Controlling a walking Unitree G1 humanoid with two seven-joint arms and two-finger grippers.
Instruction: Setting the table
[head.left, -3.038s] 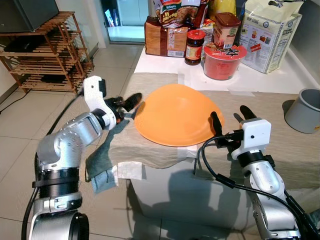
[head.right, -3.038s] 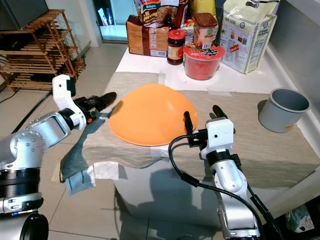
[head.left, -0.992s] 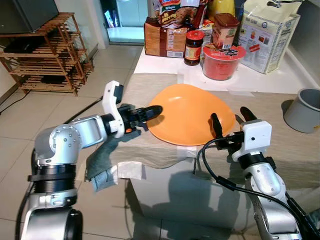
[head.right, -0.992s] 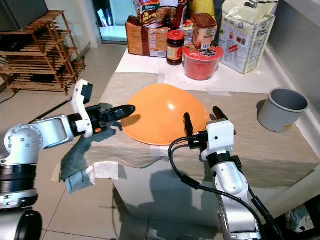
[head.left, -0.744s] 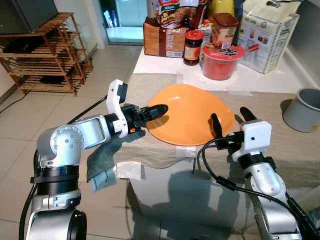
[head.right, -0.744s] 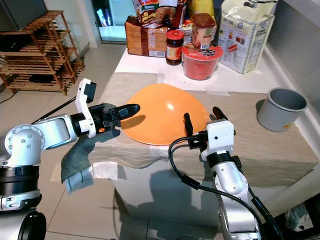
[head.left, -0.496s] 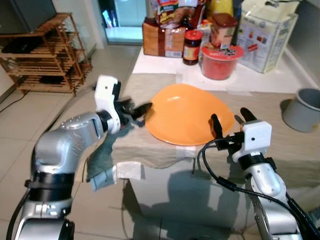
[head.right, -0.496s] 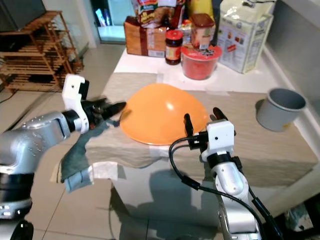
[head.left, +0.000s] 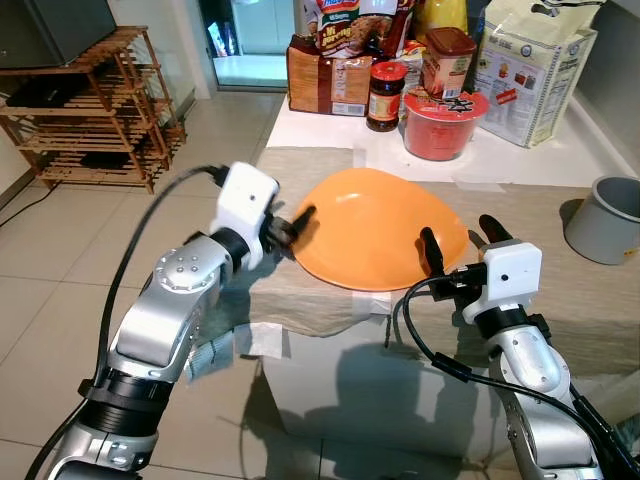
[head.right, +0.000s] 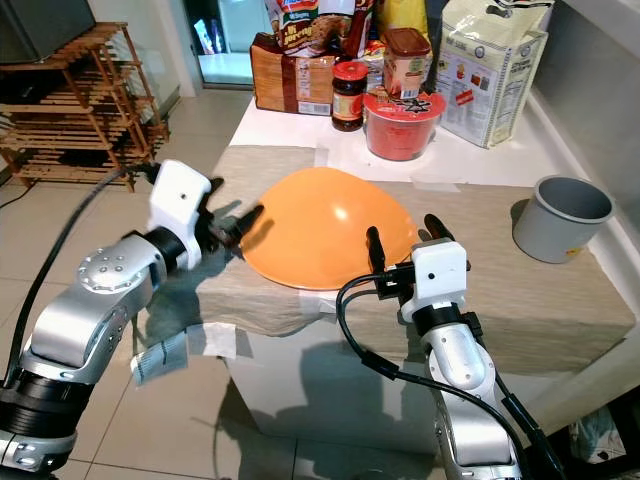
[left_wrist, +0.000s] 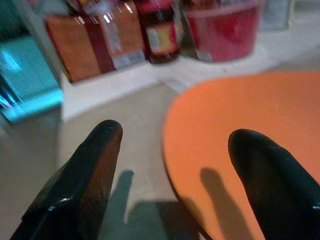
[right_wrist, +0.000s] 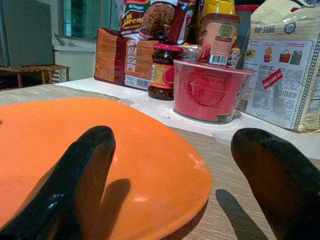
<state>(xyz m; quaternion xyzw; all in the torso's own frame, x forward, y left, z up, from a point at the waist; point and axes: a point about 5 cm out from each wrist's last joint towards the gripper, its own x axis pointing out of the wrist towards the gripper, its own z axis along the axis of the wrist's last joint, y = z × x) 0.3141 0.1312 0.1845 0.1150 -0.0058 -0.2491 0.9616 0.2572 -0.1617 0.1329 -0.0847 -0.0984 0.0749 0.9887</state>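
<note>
An orange plate (head.left: 378, 232) lies right side up on a beige cloth (head.left: 560, 290) that covers the table. My left gripper (head.left: 292, 222) is open at the plate's left rim, one finger over the rim and one beside it on the cloth; the left wrist view shows the plate's edge (left_wrist: 235, 105) between the fingers of that left gripper (left_wrist: 175, 132). My right gripper (head.left: 460, 238) is open at the plate's near right edge. In the right wrist view the plate (right_wrist: 60, 130) lies under one finger of the right gripper (right_wrist: 175, 136).
A grey cup (head.left: 603, 218) stands at the table's right end. At the back are a red bowl (head.left: 437, 120), a jar (head.left: 383, 95), a bread bag (head.left: 325, 70) and a flour bag (head.left: 535, 65). A wooden rack (head.left: 90, 110) stands on the floor at the left.
My left arm has swung its elbow forward and turned the wrist, bringing the open gripper back to the plate's left rim. The plate has moved a little to the right; the right arm has hardly moved.
</note>
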